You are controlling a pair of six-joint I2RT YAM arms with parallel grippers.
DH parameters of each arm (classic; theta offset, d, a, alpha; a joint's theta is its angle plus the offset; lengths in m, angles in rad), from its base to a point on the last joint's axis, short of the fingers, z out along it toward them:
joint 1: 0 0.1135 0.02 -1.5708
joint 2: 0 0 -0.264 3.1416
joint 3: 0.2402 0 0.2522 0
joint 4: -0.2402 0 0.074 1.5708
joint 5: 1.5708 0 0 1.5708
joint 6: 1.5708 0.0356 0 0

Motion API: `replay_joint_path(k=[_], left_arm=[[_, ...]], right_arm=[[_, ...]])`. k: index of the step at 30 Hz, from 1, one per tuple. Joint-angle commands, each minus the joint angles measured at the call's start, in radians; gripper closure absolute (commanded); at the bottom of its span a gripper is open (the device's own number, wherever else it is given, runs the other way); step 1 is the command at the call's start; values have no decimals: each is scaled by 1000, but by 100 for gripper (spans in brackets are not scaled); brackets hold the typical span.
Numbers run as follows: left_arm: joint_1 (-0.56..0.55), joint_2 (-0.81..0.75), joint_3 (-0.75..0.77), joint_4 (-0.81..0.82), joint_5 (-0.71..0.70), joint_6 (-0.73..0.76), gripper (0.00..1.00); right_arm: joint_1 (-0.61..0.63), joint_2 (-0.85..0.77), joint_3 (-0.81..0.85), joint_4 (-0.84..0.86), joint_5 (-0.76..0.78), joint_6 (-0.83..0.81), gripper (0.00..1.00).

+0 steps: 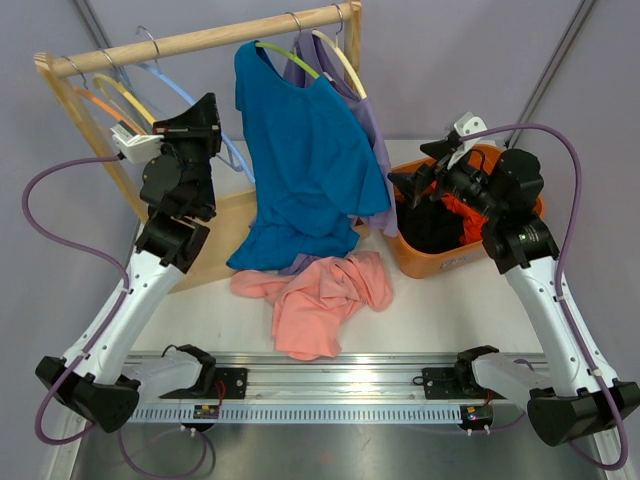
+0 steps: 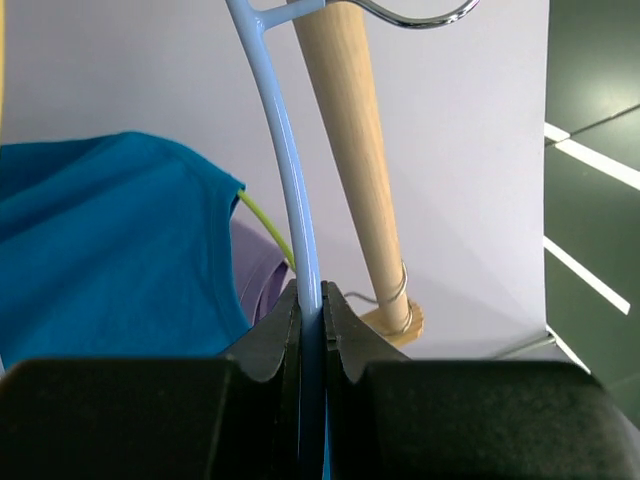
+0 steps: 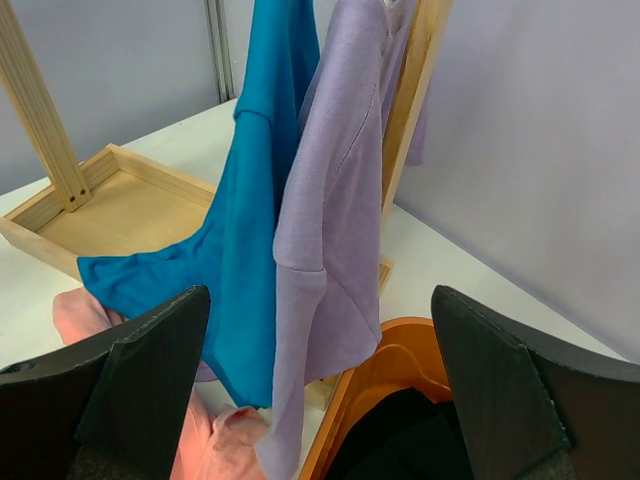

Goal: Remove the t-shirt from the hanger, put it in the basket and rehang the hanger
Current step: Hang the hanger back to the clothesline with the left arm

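A blue t-shirt point(image 1: 305, 170) hangs on a green hanger point(image 1: 290, 55) from the wooden rod point(image 1: 200, 38). Behind it a purple t-shirt point(image 1: 372, 130) hangs on a pale yellow hanger point(image 1: 340, 55). A pink t-shirt point(image 1: 325, 300) lies crumpled on the table, on no hanger. My left gripper point(image 2: 310, 300) is shut on the lower arm of a bare light blue hanger point(image 2: 290, 150), which is hooked on the rod left of the blue t-shirt point(image 2: 100, 250). My right gripper point(image 3: 320, 300) is open over the orange basket, facing the purple t-shirt point(image 3: 340, 200), with nothing held.
An orange basket point(image 1: 440, 262) with black and orange clothes stands at the right. Bare orange and yellow hangers point(image 1: 105, 95) hang at the rod's left end. The rack's wooden base tray point(image 1: 225, 230) lies under the shirts.
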Motion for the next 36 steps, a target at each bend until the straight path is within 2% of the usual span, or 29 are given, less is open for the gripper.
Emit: replay_joint_path(k=[1, 8, 19, 22, 26, 28, 29, 32, 33, 36], left_arm=[[48, 23, 83, 54, 4, -41, 100], [103, 50, 85, -14, 32, -149, 100], [108, -8, 28, -58, 9, -180, 96], [108, -20, 21, -69, 9, -189, 87], [108, -30, 13, -66, 20, -203, 83], [108, -37, 15, -62, 37, -207, 75], [108, -39, 15, -52, 46, -213, 60], [106, -51, 21, -49, 118, -232, 40], [106, -57, 21, -51, 135, -235, 37], [106, -88, 22, -83, 190, -235, 24]], right_arm=[[-8, -37, -7, 43, 9, 16, 1], [-12, -48, -11, 42, 18, 9, 1], [-12, -30, -10, 52, -2, 23, 0], [-11, -27, -10, 57, -10, 26, 0], [-11, -27, -10, 54, -17, 23, 1], [-12, -30, -7, 45, -48, 9, 0], [-12, -33, -7, 31, -65, -12, 1], [-12, -38, 16, -50, -207, -99, 1], [-11, -30, 27, -81, -326, -127, 0], [-11, -18, 45, -217, -550, -266, 1]])
